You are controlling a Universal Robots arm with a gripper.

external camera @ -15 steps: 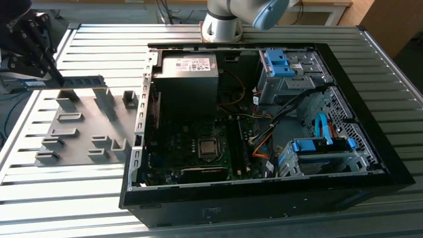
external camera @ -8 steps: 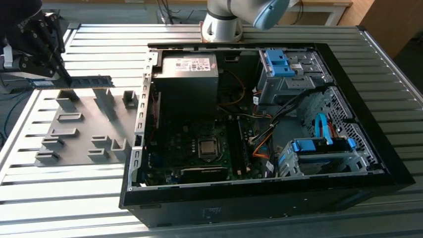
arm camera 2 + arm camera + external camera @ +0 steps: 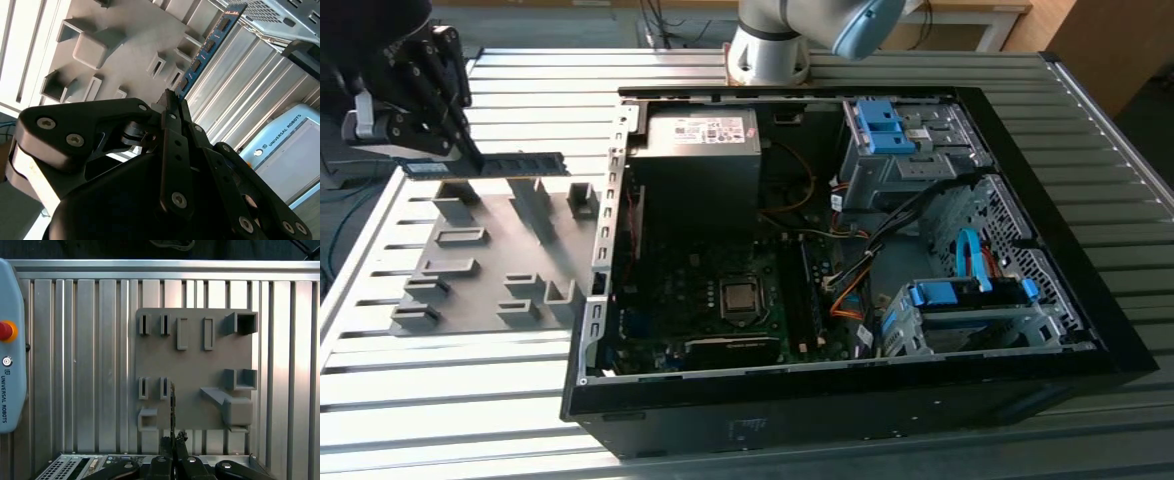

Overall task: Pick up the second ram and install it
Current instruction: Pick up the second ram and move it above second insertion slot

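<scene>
Gripper [image 3: 467,158] pinching the second ram [image 3: 520,160] near its middle, stick held level, edge-on over grey tray [image 3: 494,245], well apart from PC case [image 3: 854,392]; mid-grip prob. leaves contact edge free.

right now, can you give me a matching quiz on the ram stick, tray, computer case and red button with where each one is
Things:
1. ram stick
2. grey tray
3. computer case
4. red button

Places:
A. lying open on the slatted table
B. on the pale blue handset
C. clamped in the gripper
D. flat on the table, below the gripper

Pairs: 1-C; 2-D; 3-A; 4-B
</scene>
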